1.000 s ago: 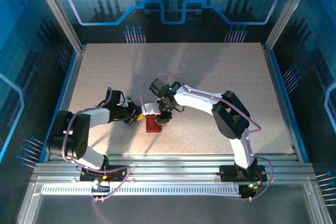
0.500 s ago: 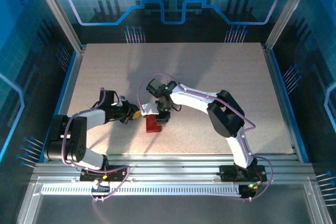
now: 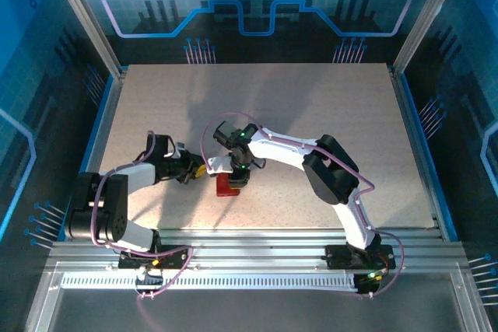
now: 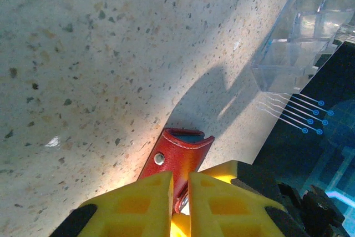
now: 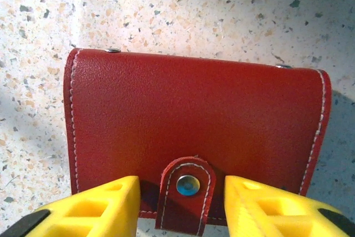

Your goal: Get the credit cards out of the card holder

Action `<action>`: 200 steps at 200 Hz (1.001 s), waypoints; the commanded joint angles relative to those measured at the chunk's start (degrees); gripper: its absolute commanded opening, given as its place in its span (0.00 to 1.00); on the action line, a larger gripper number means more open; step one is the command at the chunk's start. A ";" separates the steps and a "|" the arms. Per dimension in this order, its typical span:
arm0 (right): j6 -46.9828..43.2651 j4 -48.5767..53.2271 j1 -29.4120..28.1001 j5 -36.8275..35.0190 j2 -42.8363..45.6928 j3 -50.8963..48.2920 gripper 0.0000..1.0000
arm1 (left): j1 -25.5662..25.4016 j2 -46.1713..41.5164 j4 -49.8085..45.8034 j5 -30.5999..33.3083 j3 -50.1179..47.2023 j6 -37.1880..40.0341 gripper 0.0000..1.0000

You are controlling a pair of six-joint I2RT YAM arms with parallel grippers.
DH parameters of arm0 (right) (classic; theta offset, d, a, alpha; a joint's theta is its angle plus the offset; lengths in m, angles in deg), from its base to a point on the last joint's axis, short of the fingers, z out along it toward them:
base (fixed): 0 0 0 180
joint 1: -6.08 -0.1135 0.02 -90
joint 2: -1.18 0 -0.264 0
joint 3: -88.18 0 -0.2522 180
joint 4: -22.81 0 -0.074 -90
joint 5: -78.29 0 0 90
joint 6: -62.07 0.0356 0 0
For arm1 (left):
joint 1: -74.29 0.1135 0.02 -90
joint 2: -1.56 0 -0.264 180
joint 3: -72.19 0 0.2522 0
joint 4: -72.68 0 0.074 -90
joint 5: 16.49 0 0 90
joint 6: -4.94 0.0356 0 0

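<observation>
The red card holder [image 3: 226, 186] lies closed on the table near the front middle. Its strap tab [image 5: 187, 192] is snapped down over the right edge. My left gripper [image 4: 180, 184] reaches in from the left and is nearly shut just left of the holder, which shows beyond its yellow fingers [image 4: 138, 203]. My right gripper [image 5: 183, 187] hangs over the holder [image 5: 194, 115], open, with one yellow finger [image 5: 105, 206] on each side of the tab and clear of it. The credit cards are hidden inside the closed holder.
The speckled table [image 3: 311, 114] is bare around the holder. Metal rails [image 3: 257, 239] run along the front edge and blue panels wall in the sides. A clear plastic corner piece [image 4: 299, 31] stands at the table's edge in the left wrist view.
My right wrist has shifted slightly left and lower over the holder. The left arm's elbow has drawn back to the left while its gripper stayed at the holder's left edge.
</observation>
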 commanded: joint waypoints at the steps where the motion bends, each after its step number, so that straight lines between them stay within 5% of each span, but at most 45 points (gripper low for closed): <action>1: 0.87 0.06 -1.14 -0.26 -1.43 0.61 0.41 | 0.68 -0.92 -0.26 -0.86 -1.09 -0.01 0.16; 95: 2.94 -4.74 -1.31 -0.44 2.04 -3.95 0.17 | 0.61 -1.53 0.09 -1.64 -1.52 -0.63 0.16; 200: 7.68 -15.17 0.47 1.87 11.25 -16.22 0.08 | -0.47 -2.93 -1.52 -1.54 -0.44 -1.54 0.16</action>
